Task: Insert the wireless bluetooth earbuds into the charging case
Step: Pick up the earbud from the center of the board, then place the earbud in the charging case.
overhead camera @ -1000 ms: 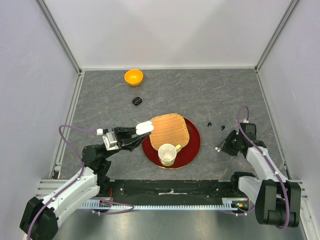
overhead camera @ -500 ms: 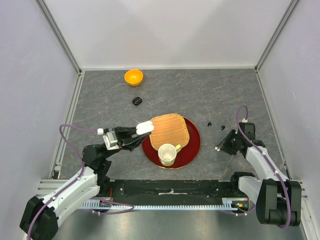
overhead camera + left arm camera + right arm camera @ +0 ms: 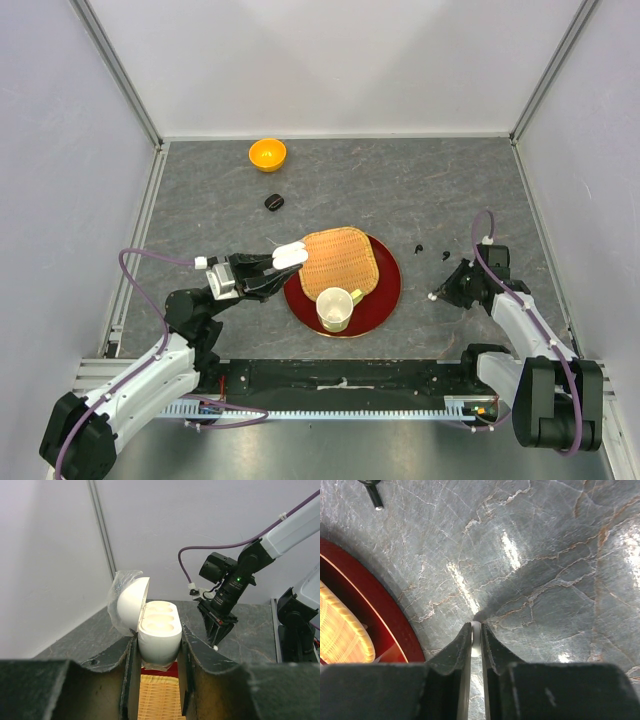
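My left gripper (image 3: 275, 262) is shut on the white charging case (image 3: 158, 630), lid open, its wells showing; it is held at the left rim of the red plate (image 3: 391, 285) and also shows in the top view (image 3: 291, 254). My right gripper (image 3: 476, 636) is shut on a white earbud (image 3: 476, 639), just above the grey table right of the plate; the bud shows as a white dot in the top view (image 3: 433, 297) and in the left wrist view (image 3: 215, 648). Two black earbuds (image 3: 431, 251) lie on the table behind the right gripper; one shows in the right wrist view (image 3: 373, 494).
A woven straw mat (image 3: 340, 262) and a pale cup (image 3: 334, 308) sit on the red plate. An orange bowl (image 3: 267, 153) and a black charging case (image 3: 273, 202) stand at the back left. White walls enclose the table.
The right gripper has shifted slightly toward the back and left with the white earbud. The left arm has not moved.
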### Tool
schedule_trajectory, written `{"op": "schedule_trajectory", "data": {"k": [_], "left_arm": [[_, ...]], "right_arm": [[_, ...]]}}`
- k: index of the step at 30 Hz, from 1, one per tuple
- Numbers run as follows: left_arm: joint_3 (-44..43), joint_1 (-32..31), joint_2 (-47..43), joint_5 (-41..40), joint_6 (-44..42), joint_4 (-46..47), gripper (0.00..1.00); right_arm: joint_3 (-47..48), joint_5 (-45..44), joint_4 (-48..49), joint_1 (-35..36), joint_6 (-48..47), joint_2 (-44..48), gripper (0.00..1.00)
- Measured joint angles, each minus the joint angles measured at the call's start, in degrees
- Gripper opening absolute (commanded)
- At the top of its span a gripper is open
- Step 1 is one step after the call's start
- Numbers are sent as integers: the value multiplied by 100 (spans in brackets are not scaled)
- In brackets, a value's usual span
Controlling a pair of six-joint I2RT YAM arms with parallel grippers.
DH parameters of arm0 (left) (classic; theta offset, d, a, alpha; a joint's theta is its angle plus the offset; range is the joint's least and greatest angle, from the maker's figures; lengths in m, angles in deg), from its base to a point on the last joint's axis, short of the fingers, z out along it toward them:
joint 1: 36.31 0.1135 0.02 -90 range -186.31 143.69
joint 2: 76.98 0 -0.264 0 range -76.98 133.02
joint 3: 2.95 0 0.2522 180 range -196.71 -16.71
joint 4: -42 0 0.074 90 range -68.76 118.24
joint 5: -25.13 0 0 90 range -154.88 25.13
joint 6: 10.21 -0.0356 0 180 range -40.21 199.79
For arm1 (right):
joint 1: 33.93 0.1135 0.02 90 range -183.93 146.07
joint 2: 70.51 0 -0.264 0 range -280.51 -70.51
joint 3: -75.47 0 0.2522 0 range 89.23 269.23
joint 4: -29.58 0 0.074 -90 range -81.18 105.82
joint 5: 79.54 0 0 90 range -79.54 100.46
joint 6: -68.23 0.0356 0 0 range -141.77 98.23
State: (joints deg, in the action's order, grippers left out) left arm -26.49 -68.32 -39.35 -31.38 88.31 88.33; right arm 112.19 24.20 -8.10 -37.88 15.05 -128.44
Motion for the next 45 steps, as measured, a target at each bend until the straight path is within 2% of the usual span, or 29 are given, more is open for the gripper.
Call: {"op": "schedule_trajectory", "data": {"k": [5, 9, 17, 24, 28, 36, 45], "left_arm": [[0, 0, -2, 0, 0, 0, 2], [0, 0, -15, 0, 0, 0, 2], [0, 0, -20, -4, 0, 0, 2], [0, 0, -17, -101, 0, -101, 2], [0, 0, 59, -192, 2, -153, 2], [0, 0, 361, -136, 105, -109, 2], [-31, 0, 782, 332, 308, 367, 2]], "right_arm": [[-2, 37, 15, 22, 0, 17, 9], [-2, 50, 15, 48, -15, 28, 0], [-2, 289, 33, 181, -111, 223, 0], [190, 1080, 400, 354, -129, 754, 0], [660, 1563, 835, 669, -127, 828, 0], [1394, 2555, 2455, 1405, -129, 820, 0], [1873, 3344, 3764, 2636, -332, 688, 0]]}}
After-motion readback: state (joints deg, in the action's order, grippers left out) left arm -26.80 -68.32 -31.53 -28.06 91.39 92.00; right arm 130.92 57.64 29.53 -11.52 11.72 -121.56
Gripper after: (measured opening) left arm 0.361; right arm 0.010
